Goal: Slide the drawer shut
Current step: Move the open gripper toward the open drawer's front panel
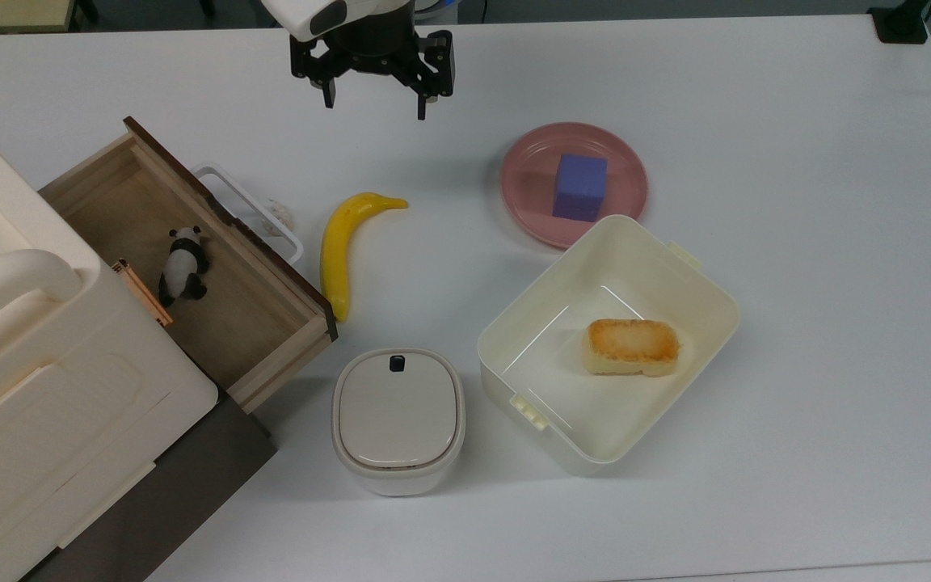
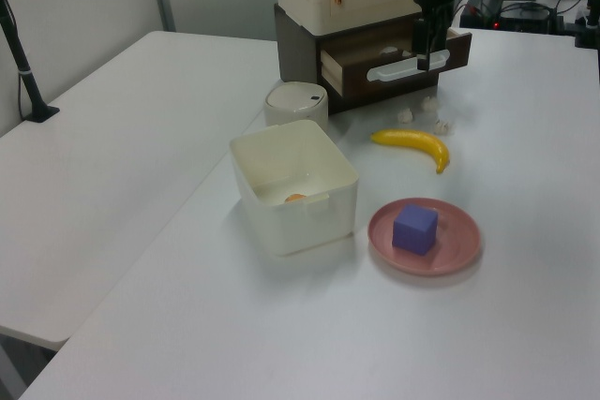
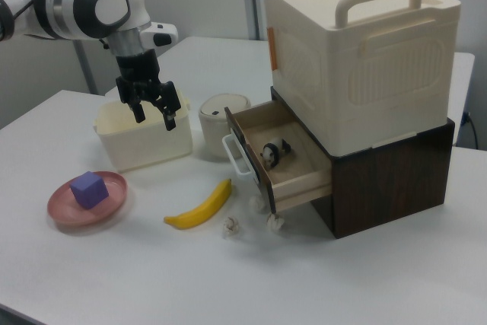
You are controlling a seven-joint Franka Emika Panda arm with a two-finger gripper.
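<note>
The drawer (image 1: 249,311) is pulled well out of the dark brown base under a cream cabinet (image 1: 37,380). It is a light-wood box with a dark brown front panel and a white loop handle (image 1: 253,212). A small panda toy (image 1: 184,265) lies inside. The drawer (image 3: 293,173) points toward the right view's left, and the drawer (image 2: 394,51) also appears at the back in the left view. My gripper (image 1: 375,105) hangs open and holds nothing, above the table and apart from the handle, toward the top view's upper middle. The gripper (image 3: 156,119) hovers in front of the cream tub.
A yellow banana (image 1: 342,242) lies just beyond the drawer front. A lidded off-white container (image 1: 398,419) stands by the drawer's corner. A cream tub (image 1: 700,279) holds a piece of bread, and a pink plate (image 1: 625,170) carries a purple cube. Small white crumpled bits (image 3: 230,224) lie near the handle.
</note>
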